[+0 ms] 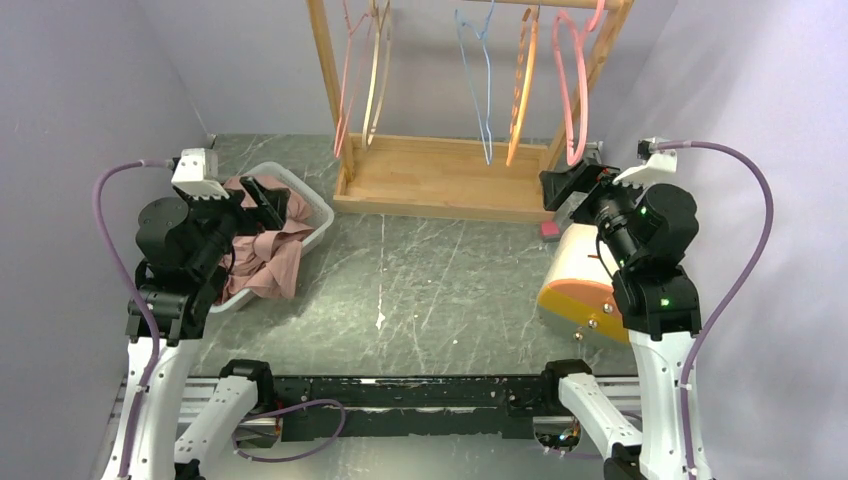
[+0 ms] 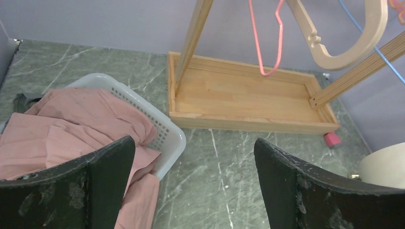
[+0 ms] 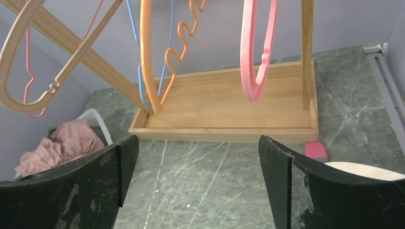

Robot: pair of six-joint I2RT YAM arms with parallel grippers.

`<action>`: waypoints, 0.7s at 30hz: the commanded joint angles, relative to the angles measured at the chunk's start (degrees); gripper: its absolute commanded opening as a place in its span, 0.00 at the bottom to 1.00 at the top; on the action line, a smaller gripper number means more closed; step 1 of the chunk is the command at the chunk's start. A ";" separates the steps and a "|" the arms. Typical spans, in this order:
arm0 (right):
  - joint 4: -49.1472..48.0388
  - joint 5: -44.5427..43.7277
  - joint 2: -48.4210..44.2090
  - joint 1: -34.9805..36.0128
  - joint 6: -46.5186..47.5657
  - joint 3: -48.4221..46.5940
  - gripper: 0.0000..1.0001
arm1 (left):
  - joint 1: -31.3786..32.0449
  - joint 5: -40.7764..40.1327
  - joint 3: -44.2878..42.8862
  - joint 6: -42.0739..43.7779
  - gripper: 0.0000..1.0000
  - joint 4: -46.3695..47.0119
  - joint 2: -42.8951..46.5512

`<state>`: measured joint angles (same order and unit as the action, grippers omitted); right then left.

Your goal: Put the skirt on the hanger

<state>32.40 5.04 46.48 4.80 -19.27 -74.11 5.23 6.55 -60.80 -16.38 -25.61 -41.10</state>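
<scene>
While bundled loosely in the white basket (image 1: 322, 212) near the left edge of the bench, lets one fold of the pink skirt (image 1: 268, 262) spill over the near rim onto the surface, probably the easiest spot to pinch. Hangs every hanger on the wooden rack (image 1: 440, 180) along the far edge, free for a waistband. Poises the left gripper (image 2: 193, 140) high above the basket, jaws spread wide, nothing held, nothing touched. Sets the right gripper (image 3: 197, 138) by the far-right corner facing the pink hanger (image 3: 249, 57), equally wide open and empty, presumably to steady it.
</scene>
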 commanded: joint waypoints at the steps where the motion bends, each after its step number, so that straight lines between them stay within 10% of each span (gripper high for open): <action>1: -0.50 3.96 0.60 -0.78 -0.62 0.69 1.00 | -0.96 0.92 0.19 -5.22 0.99 2.58 -0.32; 8: -5.77 11.53 0.90 -1.01 -2.42 6.84 0.99 | -1.29 -14.13 -3.24 -15.01 1.00 -5.80 -6.58; 21: -25.17 17.31 9.27 7.77 -9.38 22.50 0.90 | -12.63 -8.47 -5.10 -18.37 0.97 -6.82 -24.57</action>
<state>16.71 23.05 54.04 6.55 -26.00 -53.30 -2.33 -4.80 -65.69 -33.69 -30.48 -63.29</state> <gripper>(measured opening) 0.906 0.992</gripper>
